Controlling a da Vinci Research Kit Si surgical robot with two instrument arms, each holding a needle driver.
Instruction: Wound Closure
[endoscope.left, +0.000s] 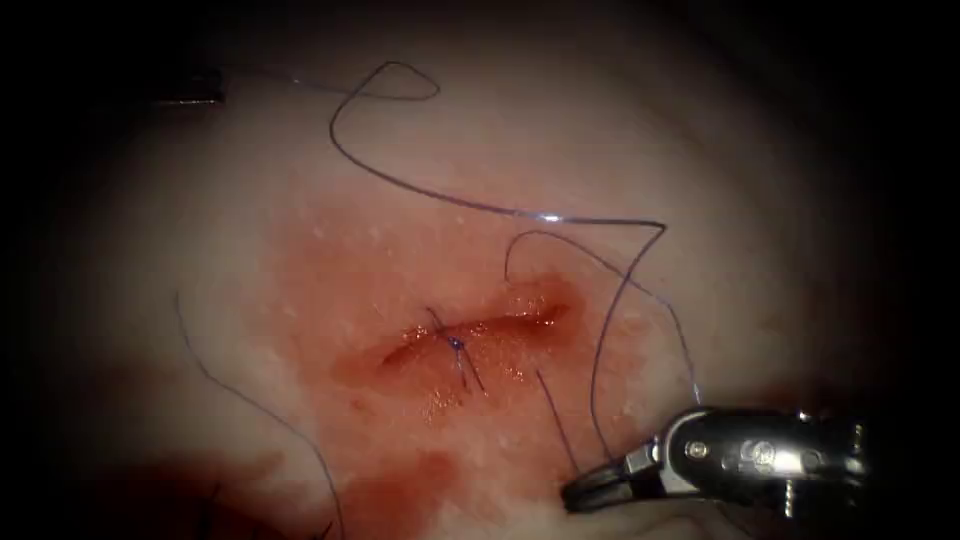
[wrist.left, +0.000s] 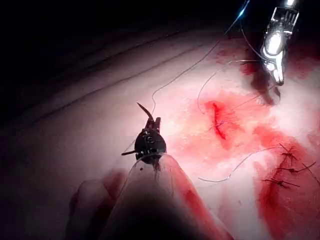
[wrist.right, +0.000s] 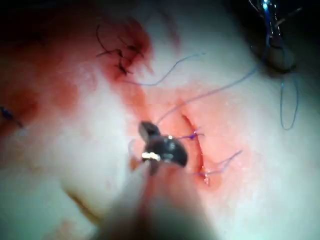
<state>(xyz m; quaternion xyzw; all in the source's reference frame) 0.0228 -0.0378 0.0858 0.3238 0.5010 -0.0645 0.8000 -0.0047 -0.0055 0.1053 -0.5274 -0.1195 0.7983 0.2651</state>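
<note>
Left tool (endoscope.left: 213, 94): sits far off to the left of the cut (endoscope.left: 470, 330), at the dim edge of the endoscope view, well apart from the other tool. In the left wrist view (wrist.left: 152, 121), clamps a thin dark curved sliver that looks like the needle (wrist.left: 143, 110). Grips it near one end, though where exactly along the curve is hard to tell. Keeps the pointed end free and clear of the tissue (endoscope.left: 700, 150).

Right tool (endoscope.left: 590, 490): lies low on the right side of the cut, near it. Pincer narrow, pressed together on the thread (endoscope.left: 480, 208) where one strand comes down to it. Seen too in the left wrist view (wrist.left: 277, 77) and the right wrist view (wrist.right: 147, 131), the thread leaving just beside the tip.

Thread: runs from the left tool in a small loop, then across the tissue above the cut, bends sharply on the right and drops to the right tool. A second, shorter strand beside it on the right.

Cut: one knotted stitch (endoscope.left: 455, 343) across it left of the middle, short ends sticking out. Red fluid (endoscope.left: 400, 500) around and below it.
</note>
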